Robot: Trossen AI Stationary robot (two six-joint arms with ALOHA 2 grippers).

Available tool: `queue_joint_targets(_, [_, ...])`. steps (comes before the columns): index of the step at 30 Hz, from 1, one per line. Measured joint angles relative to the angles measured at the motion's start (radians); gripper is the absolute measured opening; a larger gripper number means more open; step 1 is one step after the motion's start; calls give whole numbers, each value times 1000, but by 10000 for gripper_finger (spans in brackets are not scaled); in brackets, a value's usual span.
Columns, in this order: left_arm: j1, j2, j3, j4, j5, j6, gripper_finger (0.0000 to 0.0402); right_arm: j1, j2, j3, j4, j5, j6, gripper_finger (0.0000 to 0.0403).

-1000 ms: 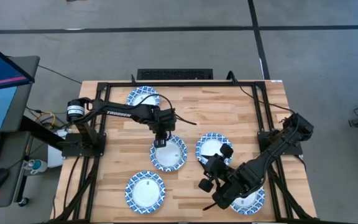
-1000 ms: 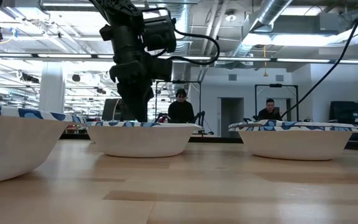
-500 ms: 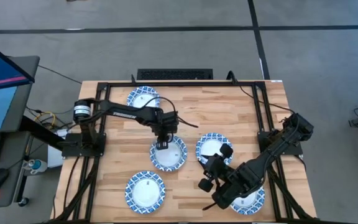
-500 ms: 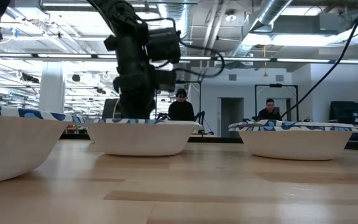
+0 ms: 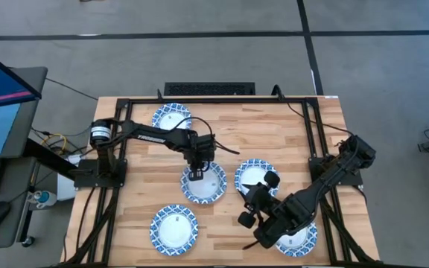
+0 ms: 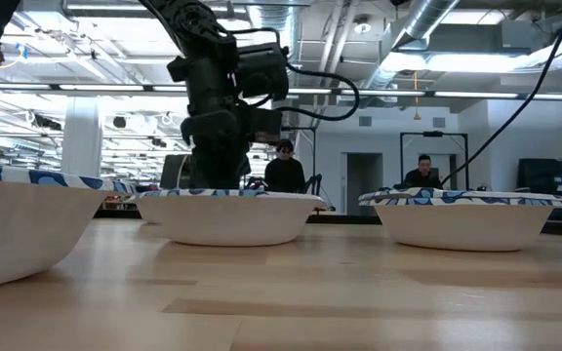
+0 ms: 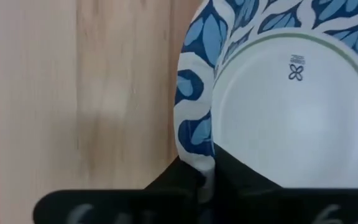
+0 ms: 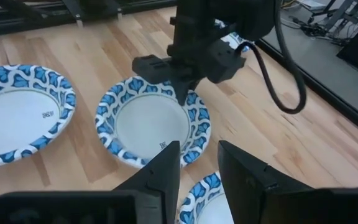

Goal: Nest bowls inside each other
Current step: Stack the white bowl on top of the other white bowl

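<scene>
2 black jointed arms (image 5: 151, 135), blk cables, silver collar

Light wooden plank counter (image 5: 274, 134) with a black metal frame (image 5: 222, 100) along its edges. Five bowls rest directly on it in the high view: far bowl (image 5: 171, 117) near the back edge, centre bowl (image 5: 207, 186), one just to its right (image 5: 252, 176), near-left bowl (image 5: 174, 228), and a near-right bowl (image 5: 298, 240) partly covered by the right arm.

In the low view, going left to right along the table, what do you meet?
Blue-rimmed white bowl cut off at the left edge → middle blue-rimmed white bowl, its rim pinched by the left gripper → right blue-rimmed white bowl.
</scene>
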Motion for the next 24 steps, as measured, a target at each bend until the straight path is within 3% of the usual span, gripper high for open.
queue_joint_targets(4, [-19,0,66,-10,10,-31,1,1,-2,0,-25,10,23,131])
queue_joint_targets(9, [-40,1,191,-29,10,-67,0,75,-68,1,-139,182,174,121])
queue_joint_targets(17, [-39,1,358,-36,15,-148,0,235,-89,0,-521,116,568,106])
queue_joint_targets(24, [-35,48,446,-62,20,-203,0,311,-90,-92,-527,147,785,102])
